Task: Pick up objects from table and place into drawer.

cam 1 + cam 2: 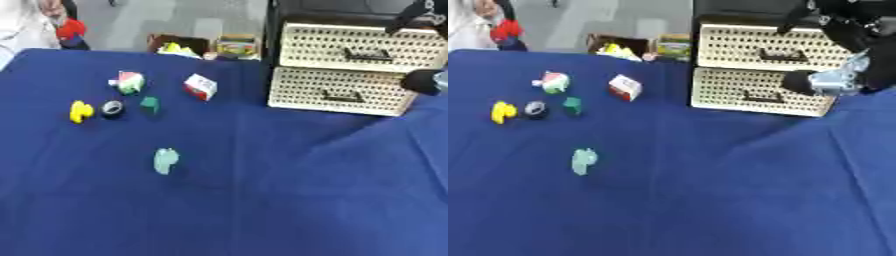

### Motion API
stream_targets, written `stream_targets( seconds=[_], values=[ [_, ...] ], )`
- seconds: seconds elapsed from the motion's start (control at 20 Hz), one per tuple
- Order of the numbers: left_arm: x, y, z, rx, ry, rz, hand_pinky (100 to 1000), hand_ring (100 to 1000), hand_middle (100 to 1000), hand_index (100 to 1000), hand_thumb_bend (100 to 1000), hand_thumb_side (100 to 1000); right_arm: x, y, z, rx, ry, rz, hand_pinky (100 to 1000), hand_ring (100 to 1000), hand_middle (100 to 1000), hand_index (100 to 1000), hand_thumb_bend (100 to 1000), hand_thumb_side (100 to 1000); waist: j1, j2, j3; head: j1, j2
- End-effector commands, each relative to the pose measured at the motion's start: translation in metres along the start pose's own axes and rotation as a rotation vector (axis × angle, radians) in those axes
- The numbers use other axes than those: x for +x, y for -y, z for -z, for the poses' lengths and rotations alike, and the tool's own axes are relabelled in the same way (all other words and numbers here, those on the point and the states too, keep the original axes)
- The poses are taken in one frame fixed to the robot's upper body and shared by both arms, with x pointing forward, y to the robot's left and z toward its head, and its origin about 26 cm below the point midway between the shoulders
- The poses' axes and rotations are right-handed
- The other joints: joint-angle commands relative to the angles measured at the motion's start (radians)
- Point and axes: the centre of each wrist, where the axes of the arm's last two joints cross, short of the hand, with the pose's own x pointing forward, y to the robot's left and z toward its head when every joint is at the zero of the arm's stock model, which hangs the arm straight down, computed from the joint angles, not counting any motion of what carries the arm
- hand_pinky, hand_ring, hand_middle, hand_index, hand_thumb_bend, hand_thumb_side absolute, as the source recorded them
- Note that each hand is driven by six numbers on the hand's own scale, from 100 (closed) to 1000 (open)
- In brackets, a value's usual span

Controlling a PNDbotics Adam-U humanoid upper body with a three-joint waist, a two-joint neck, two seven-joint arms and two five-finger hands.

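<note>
The small objects lie untouched at the far left of the blue table (262, 200) — a pale green piece (165, 160) nearest. The cream drawer unit (350, 70) stands far right, both drawers closed. The right hand (837, 80) hovers at its front, probably to open one — its fingers I cannot tell.

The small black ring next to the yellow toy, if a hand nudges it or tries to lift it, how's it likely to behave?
The black ring looks round and low, so lying flat it probably slides on the blue cloth rather than tips; set on edge it could roll. It seems small, so likely light. The yellow toy and green piece sit close by, so a push may bump them.
</note>
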Motion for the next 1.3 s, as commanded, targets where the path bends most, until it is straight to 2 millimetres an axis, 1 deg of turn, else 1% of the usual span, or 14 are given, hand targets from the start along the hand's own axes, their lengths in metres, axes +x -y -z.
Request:
stream_targets(
  seconds=[0.05, 0.1, 0.25, 0.3, 0.35, 0.45, 0.5, 0.6, 0.95, 1.05, 1.1, 1.15, 1.25, 1.3],
  values=[
    [0.008, -0.001, 0.009, -0.004, 0.045, -0.003, 497, 595, 692, 876, 122, 813, 0.002, 0.007, -0.007, -0.02, -0.035, -0.01, 184, 269, 245, 870, 379, 611, 0.001, -0.019, 0.0, -0.013, -0.014],
    [0.008, 0.0, 0.009, -0.005, 0.045, -0.004, 496, 595, 692, 877, 121, 813, 0.002, 0.006, -0.007, -0.02, -0.045, -0.004, 174, 259, 234, 881, 377, 603, 0.001, -0.02, 0.0, -0.019, -0.016],
    [0.008, 0.0, 0.009, -0.006, 0.046, -0.005, 496, 596, 693, 876, 121, 813, 0.003, 0.004, -0.004, -0.011, -0.08, 0.024, 142, 221, 184, 899, 369, 536, 0.002, -0.021, 0.001, -0.028, -0.021],
    [0.008, 0.0, 0.009, -0.006, 0.046, -0.005, 496, 596, 693, 876, 121, 813, 0.003, 0.003, -0.003, -0.008, -0.092, 0.027, 106, 186, 119, 902, 389, 488, 0.002, -0.021, 0.001, -0.03, -0.022],
    [0.008, 0.0, 0.009, -0.007, 0.046, -0.005, 496, 596, 693, 877, 120, 813, 0.004, 0.003, -0.003, -0.009, -0.107, 0.027, 100, 174, 100, 897, 403, 475, 0.002, -0.022, 0.001, -0.031, -0.022],
    [0.008, 0.0, 0.009, -0.008, 0.046, -0.006, 496, 596, 693, 877, 120, 813, 0.005, 0.003, -0.002, -0.014, -0.135, 0.029, 100, 170, 100, 887, 459, 478, 0.003, -0.022, 0.001, -0.032, -0.023],
    [0.009, 0.0, 0.009, -0.008, 0.048, -0.007, 496, 596, 693, 877, 120, 813, 0.006, 0.003, -0.001, -0.016, -0.149, 0.033, 100, 173, 100, 880, 510, 480, 0.004, -0.022, 0.001, -0.032, -0.023],
    [0.009, 0.0, 0.01, -0.011, 0.051, -0.009, 496, 596, 693, 877, 120, 813, 0.008, 0.003, 0.002, -0.014, -0.167, 0.043, 100, 172, 100, 877, 535, 464, 0.004, -0.022, 0.002, -0.033, -0.024],
    [0.01, 0.001, 0.011, -0.017, 0.055, -0.013, 494, 596, 693, 877, 118, 812, 0.018, -0.005, 0.015, 0.038, -0.178, 0.104, 100, 171, 100, 876, 539, 422, 0.007, -0.019, 0.008, -0.036, -0.026],
    [0.01, 0.001, 0.011, -0.017, 0.055, -0.013, 494, 596, 693, 877, 118, 812, 0.02, -0.006, 0.018, 0.049, -0.18, 0.12, 100, 171, 100, 876, 539, 422, 0.007, -0.019, 0.009, -0.036, -0.026],
    [0.01, 0.001, 0.011, -0.018, 0.056, -0.013, 494, 596, 693, 877, 117, 813, 0.021, -0.008, 0.019, 0.055, -0.184, 0.126, 100, 170, 100, 881, 540, 392, 0.007, -0.018, 0.011, -0.038, -0.028],
    [0.01, 0.001, 0.011, -0.019, 0.057, -0.013, 494, 595, 692, 877, 117, 813, 0.023, -0.008, 0.021, 0.061, -0.19, 0.134, 100, 166, 100, 879, 533, 400, 0.007, -0.018, 0.012, -0.039, -0.029],
    [0.01, 0.001, 0.011, -0.02, 0.056, -0.013, 493, 595, 692, 877, 114, 815, 0.026, -0.009, 0.024, 0.064, -0.208, 0.145, 100, 157, 100, 873, 504, 445, 0.006, -0.016, 0.014, -0.04, -0.032],
    [0.01, 0.001, 0.01, -0.02, 0.056, -0.013, 493, 595, 692, 877, 114, 815, 0.028, -0.009, 0.025, 0.063, -0.218, 0.149, 100, 157, 100, 873, 504, 445, 0.006, -0.016, 0.014, -0.039, -0.034]
  ],
)
